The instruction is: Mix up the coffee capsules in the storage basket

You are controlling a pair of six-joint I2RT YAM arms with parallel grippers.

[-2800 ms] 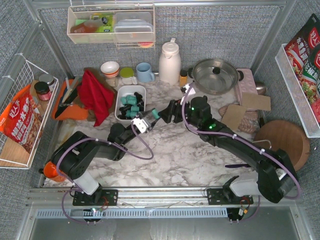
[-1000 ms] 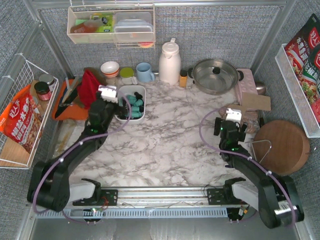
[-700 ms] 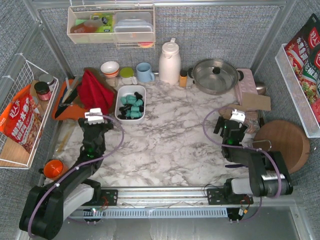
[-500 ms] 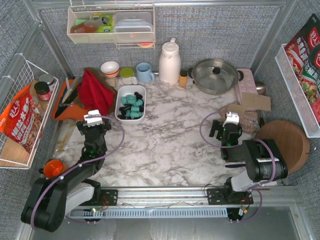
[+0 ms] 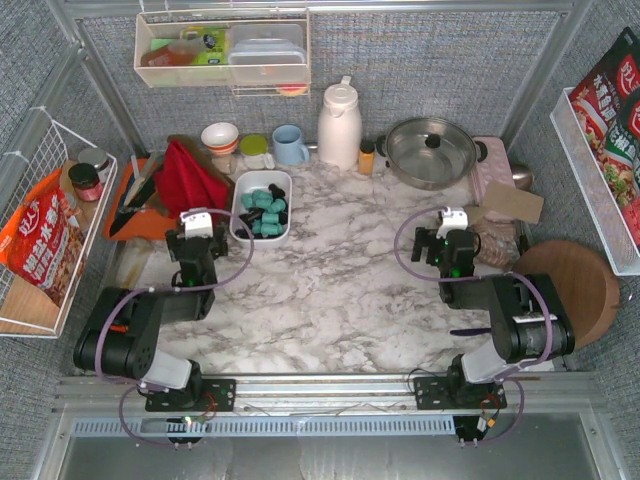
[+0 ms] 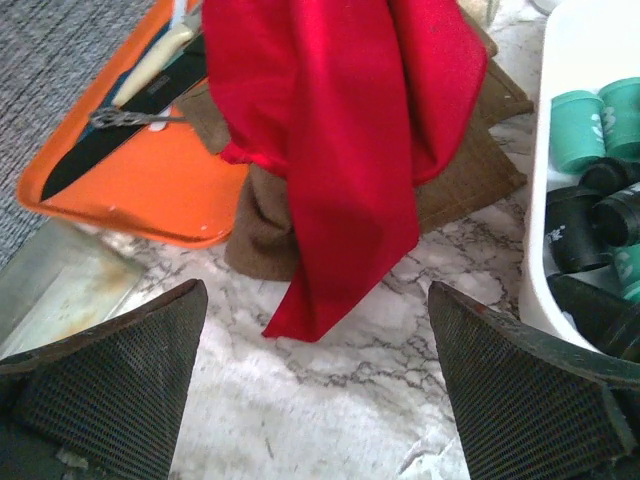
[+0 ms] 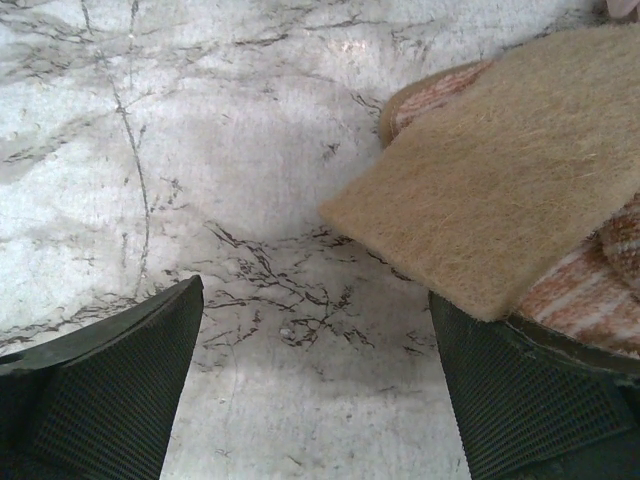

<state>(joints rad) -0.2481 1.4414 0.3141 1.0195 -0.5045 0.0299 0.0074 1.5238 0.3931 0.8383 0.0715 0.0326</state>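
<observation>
The storage basket (image 5: 241, 200) is a small white dish at the back left of the marble top. It holds teal and black coffee capsules (image 5: 264, 211) in a loose heap. In the left wrist view its rim (image 6: 533, 250) shows at the right edge, with teal capsules (image 6: 580, 130) behind black ones (image 6: 592, 215). My left gripper (image 5: 196, 232) is open and empty, just left of the basket, facing the tip of a red cloth (image 6: 330, 130). My right gripper (image 5: 447, 232) is open and empty over bare marble at the right, beside a tan mat (image 7: 500, 190).
An orange tray with a knife (image 5: 135, 215) lies left of the red cloth (image 5: 188, 185). Along the back stand a bowl (image 5: 220, 137), a blue mug (image 5: 289, 145), a white thermos (image 5: 339, 125) and a steel pot (image 5: 431, 150). A round wooden board (image 5: 565, 285) is at the right.
Both arms have drawn back from the middle and folded toward their bases. The left gripper left the basket's edge and now sits lower left of it. The teal capsule held between the grippers is now back in the basket with the rest.
</observation>
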